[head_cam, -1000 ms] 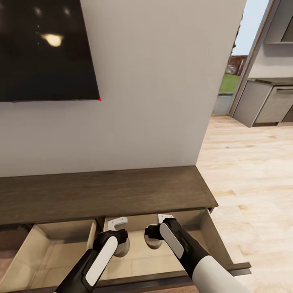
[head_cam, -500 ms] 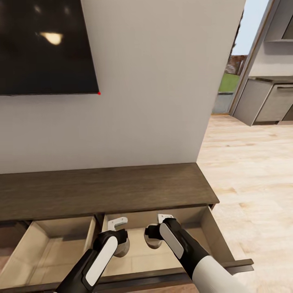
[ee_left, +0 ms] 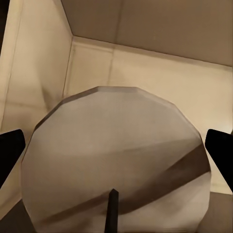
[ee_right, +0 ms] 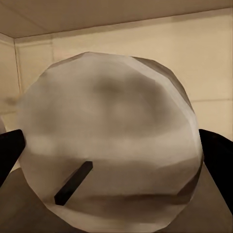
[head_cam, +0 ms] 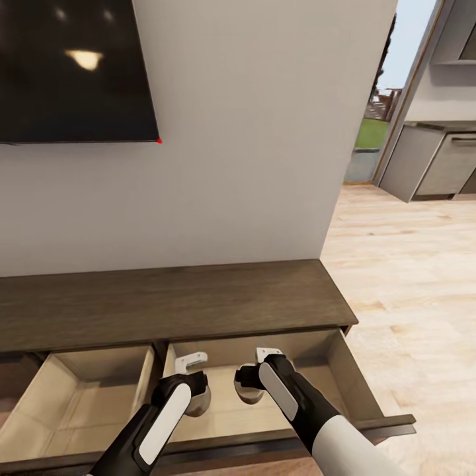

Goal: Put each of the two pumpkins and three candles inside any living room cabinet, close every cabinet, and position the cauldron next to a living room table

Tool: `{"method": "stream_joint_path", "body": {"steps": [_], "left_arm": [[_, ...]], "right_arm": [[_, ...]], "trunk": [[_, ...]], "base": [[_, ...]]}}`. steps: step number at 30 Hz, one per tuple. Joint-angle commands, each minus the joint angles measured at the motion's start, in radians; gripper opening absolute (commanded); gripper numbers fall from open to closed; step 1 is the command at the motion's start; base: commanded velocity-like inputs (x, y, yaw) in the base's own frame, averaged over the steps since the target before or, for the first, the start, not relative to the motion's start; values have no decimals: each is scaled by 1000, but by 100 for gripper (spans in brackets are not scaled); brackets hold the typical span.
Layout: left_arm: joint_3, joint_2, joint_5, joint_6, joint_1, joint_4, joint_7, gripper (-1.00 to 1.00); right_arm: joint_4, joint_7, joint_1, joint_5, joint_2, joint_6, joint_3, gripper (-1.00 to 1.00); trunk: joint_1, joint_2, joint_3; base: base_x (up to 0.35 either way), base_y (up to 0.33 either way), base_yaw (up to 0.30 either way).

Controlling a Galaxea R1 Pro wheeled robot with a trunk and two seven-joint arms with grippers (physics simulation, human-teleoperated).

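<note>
Plain white wall fills the far background of the head view, with a dark television (head_cam: 76,69) mounted at upper left and pale plank flooring (head_cam: 410,264) running right toward grey kitchen units. Below it, the cabinet (head_cam: 172,307) stands with two drawers pulled open. Both arms reach into the right drawer (head_cam: 344,377): the left gripper (head_cam: 197,395) and right gripper (head_cam: 248,389) each carry a candle over the drawer floor, side by side and close together.

Left wrist view: the left candle (ee_left: 116,165) sits between the dark fingers (ee_left: 10,148), jaws clamped on its sides. Its flat top and wick face the camera, so its short axis runs along the gripper.

Right wrist view: the right candle (ee_right: 109,136) is held likewise, wick tilted.

Judgement: both are light, rigid, smooth wax; side holds suit, and release should be low to prevent rolling.
</note>
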Motion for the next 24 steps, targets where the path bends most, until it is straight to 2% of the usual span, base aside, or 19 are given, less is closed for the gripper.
{"method": "stream_joint_path", "body": {"steps": [1,24], "left_arm": [[-1,0,8,1,-1,-2,9,-100],[-1,0,6,0,0,-4,9,-100]], "right_arm": [[-1,-11,-1,-10,0,0,3,-100],[-1,-11,-1,-6,0,0,3,-100]], "trunk": [[4,-8,-4],[92,-169,-76]], "base": [[0,0,0],[0,0,0]]}}
